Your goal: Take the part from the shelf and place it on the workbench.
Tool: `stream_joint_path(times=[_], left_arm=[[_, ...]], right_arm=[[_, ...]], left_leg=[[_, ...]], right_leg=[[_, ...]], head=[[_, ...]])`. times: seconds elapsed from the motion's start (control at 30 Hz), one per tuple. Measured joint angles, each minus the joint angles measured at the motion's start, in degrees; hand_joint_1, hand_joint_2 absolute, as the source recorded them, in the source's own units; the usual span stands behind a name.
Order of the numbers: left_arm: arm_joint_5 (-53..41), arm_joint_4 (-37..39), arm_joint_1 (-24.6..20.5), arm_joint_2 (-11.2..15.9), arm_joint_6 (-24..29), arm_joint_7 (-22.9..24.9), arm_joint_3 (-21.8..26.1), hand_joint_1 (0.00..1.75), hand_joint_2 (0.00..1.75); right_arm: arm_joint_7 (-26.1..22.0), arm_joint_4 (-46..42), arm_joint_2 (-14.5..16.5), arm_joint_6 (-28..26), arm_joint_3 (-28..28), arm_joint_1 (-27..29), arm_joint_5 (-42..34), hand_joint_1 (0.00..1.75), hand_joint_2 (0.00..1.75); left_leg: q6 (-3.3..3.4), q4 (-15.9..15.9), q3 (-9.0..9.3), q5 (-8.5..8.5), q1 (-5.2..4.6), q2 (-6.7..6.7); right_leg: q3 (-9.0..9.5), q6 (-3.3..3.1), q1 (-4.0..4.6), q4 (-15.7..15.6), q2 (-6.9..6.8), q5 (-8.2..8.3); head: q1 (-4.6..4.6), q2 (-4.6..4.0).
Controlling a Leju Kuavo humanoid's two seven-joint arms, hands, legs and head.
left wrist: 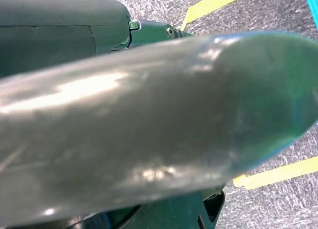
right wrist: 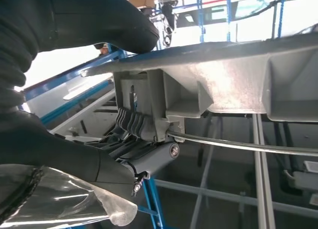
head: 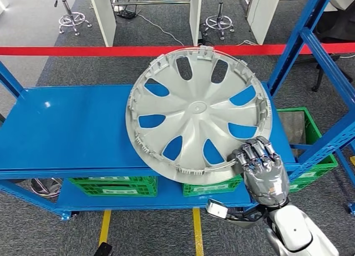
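Silver-grey plastic hubcap (head: 198,114), round, with spokes radiating from a small central hub and teardrop-shaped openings between them; raised clips and ribs spaced around the rim, inner face turned up. Held up by the right hand above the blue shelf (head: 62,128), toward its right half, tilted, with the near-right edge projecting past the shelf's front lip and the blue surface visible through the openings.

Right robot hand (head: 262,167) at the near-right rim of the hubcap, fingers (head: 255,151) curled over the top of the edge and clamped on it; in the right wrist view, dark fingers (right wrist: 127,122) pressed against a ribbed clip on the hubcap's underside (right wrist: 232,85), thumb above the rim. Left robot hand (left wrist: 150,124) seen close as a blurred grey surface above grey carpet and yellow floor tape (left wrist: 277,173); cannot tell whether its fingers are apart or together.

Green plastic crates (head: 113,185) on the lower level beneath the shelf, a further green crate (head: 312,136) to the right beside the blue upright; contents hidden or too unclear to tell.

Red barrier strip (head: 84,50) running across behind the shelf; stools (head: 69,14) and white table legs (head: 102,17) on the carpet beyond
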Motion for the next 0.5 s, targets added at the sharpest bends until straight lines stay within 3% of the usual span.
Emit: stream_joint_path(times=[0.03,0.17,0.23,0.33,0.4,0.47,0.5], left_arm=[[0.01,0.00,0.01,-0.02,0.00,-0.01,0.08,0.00,0.00],[0.03,0.00,0.01,-0.03,0.00,-0.04,0.27,0.00,1.75],[0.05,0.00,0.01,-0.05,-0.07,-0.12,0.33,0.00,1.75],[0.10,0.00,0.07,-0.14,-0.14,-0.40,0.69,0.00,1.75],[0.11,0.00,0.14,-0.26,-0.07,-0.59,1.01,0.00,0.87],[0.11,0.01,0.15,-0.40,-0.01,-0.71,1.22,0.00,0.00],[0.22,0.01,0.16,-0.44,0.02,-0.74,1.31,0.00,0.44]], right_arm=[[-0.03,-0.23,-0.23,0.01,0.16,-0.02,0.04,1.75,1.75],[-0.88,-0.72,-0.86,-0.19,0.23,-0.03,0.07,1.75,1.75],[-4.99,-1.26,-0.80,-0.81,-0.71,0.14,0.06,1.75,1.75],[-16.74,-3.56,1.07,-1.74,-4.86,1.34,0.11,1.75,1.75],[-23.88,-5.72,3.67,-2.03,-8.51,2.31,0.16,1.75,1.75],[-27.79,-7.56,6.15,-2.20,-11.10,2.84,0.19,1.75,1.75],[-28.50,-8.28,7.33,-2.26,-11.91,2.97,0.20,1.75,1.75]], left_leg=[[0.00,0.00,0.00,0.00,0.00,-0.02],[0.00,0.00,0.00,0.00,0.01,-0.02],[0.00,0.00,0.00,0.00,0.01,-0.02],[0.00,0.00,-0.02,0.00,0.02,-0.06],[0.00,0.00,-0.03,0.00,0.02,-0.07],[0.00,0.00,-0.03,0.00,0.03,-0.07],[0.00,-0.01,-0.03,0.00,0.04,-0.07]], right_leg=[[0.00,0.00,0.00,0.00,-0.02,0.00],[0.00,0.00,0.01,0.00,-0.01,0.00],[0.00,0.00,0.01,0.00,-0.02,0.00],[0.00,0.00,0.02,0.00,-0.05,-0.01],[-0.01,-0.01,0.03,0.00,-0.02,-0.01],[-0.01,-0.01,0.04,0.01,-0.03,-0.03],[-0.01,-0.01,0.04,0.01,-0.04,-0.03]], head=[[-0.01,0.00],[0.01,0.00],[0.00,0.00],[0.02,0.00],[0.01,0.00],[0.00,0.00],[0.02,0.00]])
